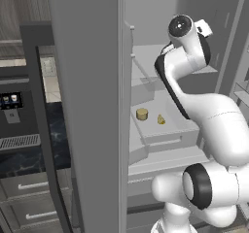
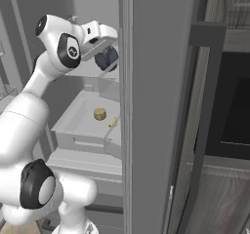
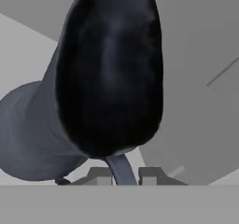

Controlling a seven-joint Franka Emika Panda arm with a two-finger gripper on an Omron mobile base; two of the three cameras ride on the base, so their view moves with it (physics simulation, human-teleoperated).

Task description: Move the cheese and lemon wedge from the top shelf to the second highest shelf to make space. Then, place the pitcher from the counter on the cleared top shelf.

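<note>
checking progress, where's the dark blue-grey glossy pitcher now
Inside the grey fridge, held up in the gripper by its handle: the pitcher hangs above the shelf with the cheese.

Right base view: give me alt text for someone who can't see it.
The white arm's gripper holds the dark blue-grey glossy pitcher high inside the open grey fridge. Below, the squat tan round cheese and tiny bright yellow lemon wedge sit apart on a light grey shelf.

One cheese [image 1: 141, 113] and one lemon wedge [image 1: 160, 119] are sitting on one shelf [image 1: 168, 129] inside the fridge. One pitcher [image 2: 106, 58] is hanging higher up, and one gripper [image 3: 125, 175] is pinching its one handle. At far left, two drawers [image 1: 29, 184] are showing below one counter [image 1: 29, 159].
</note>
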